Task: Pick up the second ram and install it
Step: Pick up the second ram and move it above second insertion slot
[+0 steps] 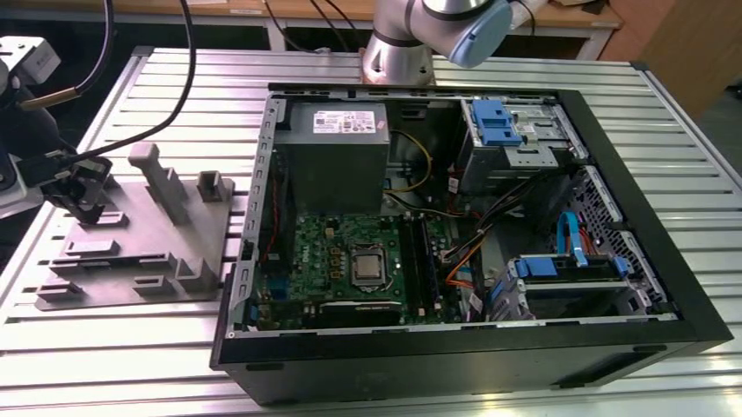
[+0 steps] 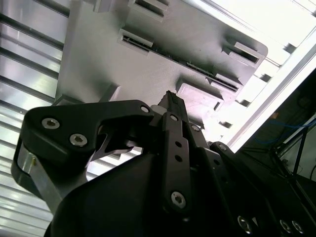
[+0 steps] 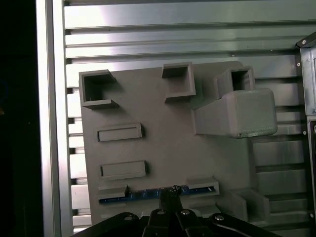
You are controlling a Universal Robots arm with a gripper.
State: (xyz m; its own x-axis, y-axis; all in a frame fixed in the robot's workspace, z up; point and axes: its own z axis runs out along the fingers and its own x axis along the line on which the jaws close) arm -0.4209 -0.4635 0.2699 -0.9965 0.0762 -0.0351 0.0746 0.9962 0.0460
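Note:
The second ram [image 3: 140, 195] is a thin dark strip with a blue-green edge. It stands on edge in a slot of the grey fixture plate [image 3: 163, 143], between two end holders. In the second wrist view the ram [image 2: 197, 65] lies a little beyond the fingertips. My black gripper [image 3: 173, 193] hangs over the ram's middle with its fingers together and nothing between them. The gripper [image 2: 170, 98] appears apart from the plate [image 2: 108, 64]. In the exterior view the gripper [image 1: 83, 204] is over the plate [image 1: 145, 230], to the left of the computer.
An open computer case [image 1: 649, 287] lies on the slatted aluminium table [image 1: 116, 347], right of the fixture. Inside it are the motherboard [image 1: 330, 252], the processor [image 1: 367, 265], the black memory slots [image 1: 423, 261] and the power supply [image 1: 336, 130]. A tall grey tower [image 3: 234, 116] rises from the plate.

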